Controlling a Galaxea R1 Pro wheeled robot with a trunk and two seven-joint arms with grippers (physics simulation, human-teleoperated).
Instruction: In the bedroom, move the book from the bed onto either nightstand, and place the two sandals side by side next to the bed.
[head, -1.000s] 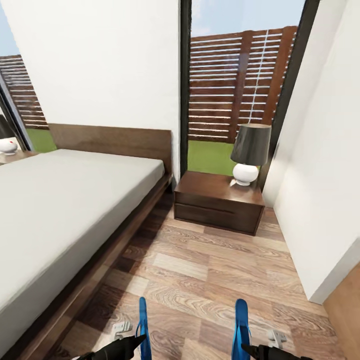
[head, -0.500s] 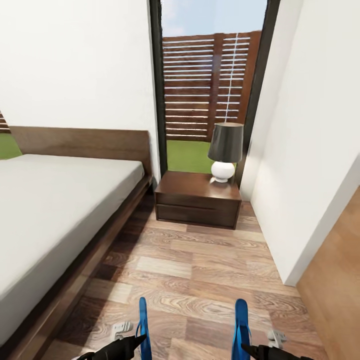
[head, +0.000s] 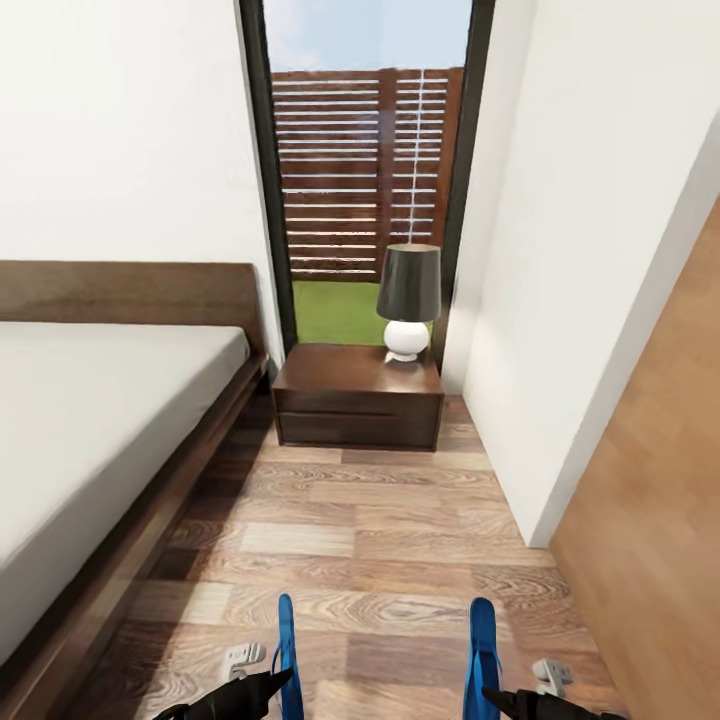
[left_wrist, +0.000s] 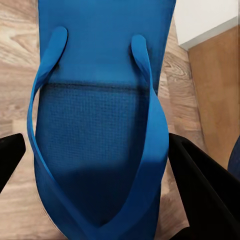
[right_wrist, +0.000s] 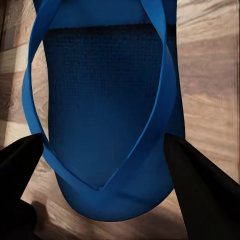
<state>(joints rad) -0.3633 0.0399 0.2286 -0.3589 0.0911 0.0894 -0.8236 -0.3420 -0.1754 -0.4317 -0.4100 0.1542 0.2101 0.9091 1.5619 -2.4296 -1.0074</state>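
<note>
Two flat blue rubbery sandals, left sandal (head: 287, 650) clamped in left gripper (head: 262, 688), right sandal (head: 484, 650) in right gripper (head: 500, 697); glossy nightstand (head: 358, 400) at 12 o'clock, bed (head: 90, 420) at 10.

Lamp (head: 408, 300) w/ dark shade, slatted fence (head: 368, 170) & grass (head: 335, 312) outside.

Both sandals (head: 287, 650) (head: 483, 650) were bright blue, with blue straps and a fine mesh-textured footbed. The gripper fingers (left_wrist: 205, 190) were black. The floor (head: 370, 540) showed brown wood-grain planks in mixed light and dark tones. The nightstand (head: 358, 408) was dark brown. The lamp (head: 408, 298) had a dark grey shade and white base. The mattress (head: 80, 420) was light grey, its frame dark brown. The walls (head: 120, 130) were white.
</note>
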